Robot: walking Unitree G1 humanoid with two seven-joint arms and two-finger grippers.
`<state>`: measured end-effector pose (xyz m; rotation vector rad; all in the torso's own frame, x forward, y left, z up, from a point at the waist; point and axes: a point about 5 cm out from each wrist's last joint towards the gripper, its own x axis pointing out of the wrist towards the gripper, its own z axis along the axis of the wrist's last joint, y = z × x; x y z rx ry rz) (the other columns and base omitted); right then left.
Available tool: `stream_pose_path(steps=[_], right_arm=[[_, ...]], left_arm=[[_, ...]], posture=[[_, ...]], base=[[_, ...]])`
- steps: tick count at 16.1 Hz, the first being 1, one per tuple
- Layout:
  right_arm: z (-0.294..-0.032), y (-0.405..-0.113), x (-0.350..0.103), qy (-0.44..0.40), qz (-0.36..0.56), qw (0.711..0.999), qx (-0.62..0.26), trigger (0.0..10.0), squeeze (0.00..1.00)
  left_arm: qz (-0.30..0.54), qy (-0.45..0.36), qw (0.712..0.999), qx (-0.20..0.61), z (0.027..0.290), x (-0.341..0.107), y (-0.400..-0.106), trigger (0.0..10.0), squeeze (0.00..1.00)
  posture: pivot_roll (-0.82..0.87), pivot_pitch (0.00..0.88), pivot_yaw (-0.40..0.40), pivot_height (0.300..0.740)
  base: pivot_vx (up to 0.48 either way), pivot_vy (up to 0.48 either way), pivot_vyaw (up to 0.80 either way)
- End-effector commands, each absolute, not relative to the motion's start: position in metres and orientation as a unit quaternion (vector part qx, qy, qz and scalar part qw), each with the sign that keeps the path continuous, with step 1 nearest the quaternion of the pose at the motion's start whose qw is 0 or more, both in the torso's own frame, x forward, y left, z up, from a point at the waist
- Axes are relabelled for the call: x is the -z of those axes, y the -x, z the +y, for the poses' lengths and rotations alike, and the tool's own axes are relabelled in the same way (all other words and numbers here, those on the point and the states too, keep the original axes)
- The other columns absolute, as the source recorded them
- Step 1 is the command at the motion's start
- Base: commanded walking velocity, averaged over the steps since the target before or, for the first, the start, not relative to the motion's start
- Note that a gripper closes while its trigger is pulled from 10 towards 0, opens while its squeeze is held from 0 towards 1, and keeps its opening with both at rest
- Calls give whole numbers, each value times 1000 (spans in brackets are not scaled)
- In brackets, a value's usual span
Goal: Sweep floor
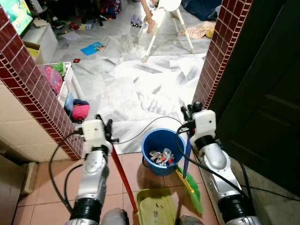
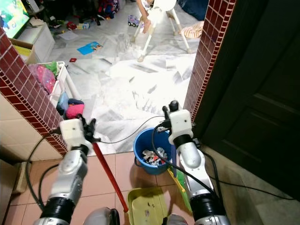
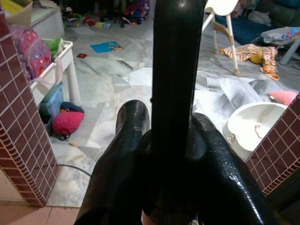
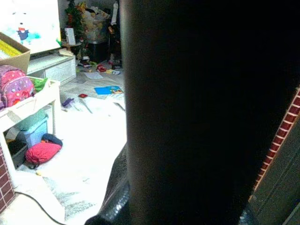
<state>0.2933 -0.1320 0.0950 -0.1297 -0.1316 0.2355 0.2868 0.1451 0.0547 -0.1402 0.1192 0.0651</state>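
Left end effector (image 1: 108, 130) is clenched on the red dustpan handle (image 1: 123, 174); the yellow-green dustpan (image 1: 155, 206) rests on the pink tiles below. Right end effector (image 1: 189, 114) grasps the blue broom handle (image 1: 186, 159), its green bristles (image 1: 194, 190) on the floor beside a blue bucket (image 1: 162, 151) holding scraps.

Two dark-red tiled brick pillars (image 1: 33, 93) frame a glossy white marble floor (image 1: 140, 89), brightly lit, with a white high chair (image 1: 164, 18) far off and salmon floor tiles (image 1: 47, 183) near.
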Motion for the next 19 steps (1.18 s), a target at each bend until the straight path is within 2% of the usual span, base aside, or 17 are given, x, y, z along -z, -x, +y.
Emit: stream_pose_path(steps=[1,3,10,12,19], right_arm=[[-133,-296,-101,48,-76,990,-108,10000,0],[-133,-297,-103,38,-79,991,-104,10000,0],[-136,-303,-116,32,-107,990,-84,10000,0],[-135,-303,-116,31,-107,990,-86,10000,0],[-133,-302,-115,29,-103,990,-95,10000,0]], left_arm=[[50,60,997,-22,145,-60,-288,10000,0],[50,67,996,-21,144,-63,-290,10000,0],[-46,-12,998,-32,152,-104,-307,10000,0],[-43,-15,998,-32,152,-103,-309,10000,0],[-26,2,999,-36,149,-96,-308,10000,0]], posture=[[-71,0,66,740],[-68,0,66,740],[-65,0,68,740],[-67,0,70,740],[-90,0,81,740]], base=[[0,0,0],[0,0,0],[0,0,0],[0,0,0],[-254,0,0]])
